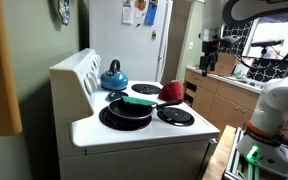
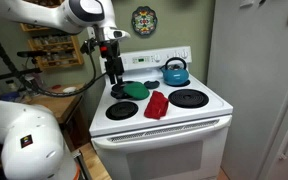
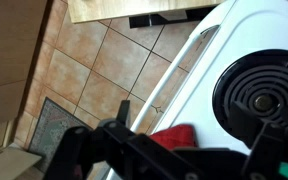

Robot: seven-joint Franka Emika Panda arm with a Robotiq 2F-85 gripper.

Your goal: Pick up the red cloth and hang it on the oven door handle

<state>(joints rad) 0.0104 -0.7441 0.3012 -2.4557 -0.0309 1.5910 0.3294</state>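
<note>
The red cloth (image 2: 156,104) lies crumpled on the white stove top between the front burners. It also shows in an exterior view (image 1: 171,91) and at the lower middle of the wrist view (image 3: 174,134). The white oven door handle (image 2: 164,128) runs along the stove's front, and in the wrist view (image 3: 177,72) it is a pale bar beside the cloth. My gripper (image 2: 114,72) hangs above the stove's side, up and away from the cloth. It also shows in an exterior view (image 1: 208,55). In the wrist view (image 3: 199,150) its fingers are apart and empty.
A blue kettle (image 2: 176,71) stands on a rear burner. A black pan with a flat green item (image 1: 132,106) sits on another burner. A black coil burner (image 3: 269,90) lies next to the cloth. A wooden counter (image 1: 224,85) with clutter stands beside the stove. The floor is tiled (image 3: 84,60).
</note>
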